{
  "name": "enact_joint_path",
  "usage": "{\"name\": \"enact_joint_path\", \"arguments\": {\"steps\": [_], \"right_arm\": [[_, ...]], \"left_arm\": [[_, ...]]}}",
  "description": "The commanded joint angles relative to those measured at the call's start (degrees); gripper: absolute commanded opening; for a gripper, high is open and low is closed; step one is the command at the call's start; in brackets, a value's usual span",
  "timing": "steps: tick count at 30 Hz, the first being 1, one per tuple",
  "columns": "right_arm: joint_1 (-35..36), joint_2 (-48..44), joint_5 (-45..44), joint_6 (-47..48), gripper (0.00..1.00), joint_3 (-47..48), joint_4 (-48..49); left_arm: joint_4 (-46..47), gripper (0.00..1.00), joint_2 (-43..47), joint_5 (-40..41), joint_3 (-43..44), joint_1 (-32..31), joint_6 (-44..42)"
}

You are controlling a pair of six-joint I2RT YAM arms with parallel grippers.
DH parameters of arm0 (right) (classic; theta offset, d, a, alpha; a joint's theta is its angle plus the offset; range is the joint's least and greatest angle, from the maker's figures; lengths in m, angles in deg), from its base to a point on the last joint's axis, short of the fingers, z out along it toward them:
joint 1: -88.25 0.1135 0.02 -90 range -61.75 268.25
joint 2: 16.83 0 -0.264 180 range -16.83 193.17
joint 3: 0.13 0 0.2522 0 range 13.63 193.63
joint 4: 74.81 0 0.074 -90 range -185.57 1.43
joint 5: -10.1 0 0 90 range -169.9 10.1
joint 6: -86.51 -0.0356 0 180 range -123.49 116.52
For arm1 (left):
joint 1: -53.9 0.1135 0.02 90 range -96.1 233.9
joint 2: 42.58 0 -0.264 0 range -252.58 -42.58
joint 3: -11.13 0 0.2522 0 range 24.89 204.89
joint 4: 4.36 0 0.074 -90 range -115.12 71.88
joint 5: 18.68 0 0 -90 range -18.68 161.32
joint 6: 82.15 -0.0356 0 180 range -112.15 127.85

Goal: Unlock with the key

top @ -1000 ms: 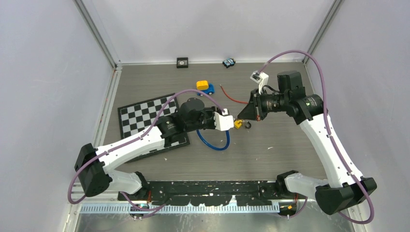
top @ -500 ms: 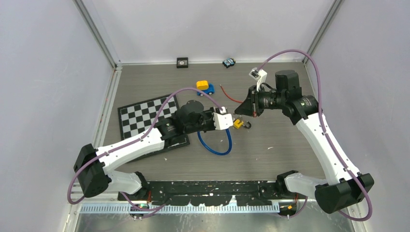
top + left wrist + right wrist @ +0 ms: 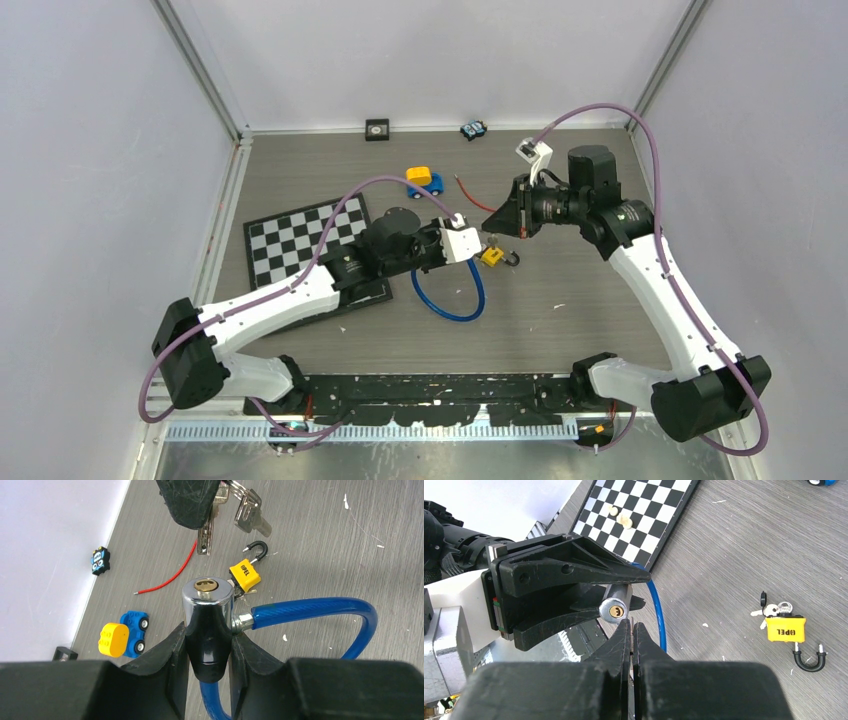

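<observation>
My left gripper [image 3: 207, 630] is shut on the lock [image 3: 208, 602], a chrome and black cylinder on a blue cable [image 3: 310, 611]. Its brass keyhole [image 3: 205, 585] faces the right gripper. My right gripper [image 3: 631, 629] is shut on a silver key [image 3: 204, 539], and more keys [image 3: 249, 511] hang from the same ring. The key's tip hangs just short of the keyhole and a little to one side. In the right wrist view the lock face [image 3: 614, 611] sits just beyond my fingertips. In the top view both grippers [image 3: 478, 243] [image 3: 495, 230] meet at mid-table.
A yellow padlock [image 3: 785, 630] with an open shackle and its own small keys lies beside the cable. A chessboard [image 3: 300, 235] lies at the left. Behind are a yellow and blue toy car [image 3: 425, 180], a red wire [image 3: 480, 200] and two small items by the back wall.
The right gripper has moved slightly left and back with the key, closer to the lock's face. The left gripper has shifted a little towards it, still holding the lock.
</observation>
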Motion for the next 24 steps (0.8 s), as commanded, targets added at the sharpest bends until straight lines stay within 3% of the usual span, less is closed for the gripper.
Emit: {"name": "enact_joint_path", "arguments": {"steps": [1, 24], "right_arm": [[0.37, -0.54, 1.14, -1.44, 0.00, 0.12, 3.48], [1.95, 0.40, 2.69, -2.63, 0.00, 1.16, 3.93]], "left_arm": [[5.88, 0.00, 1.83, 1.01, 1.11, -0.37, 1.71], [5.09, 0.00, 0.72, -0.27, 1.47, -0.37, -0.15]]}}
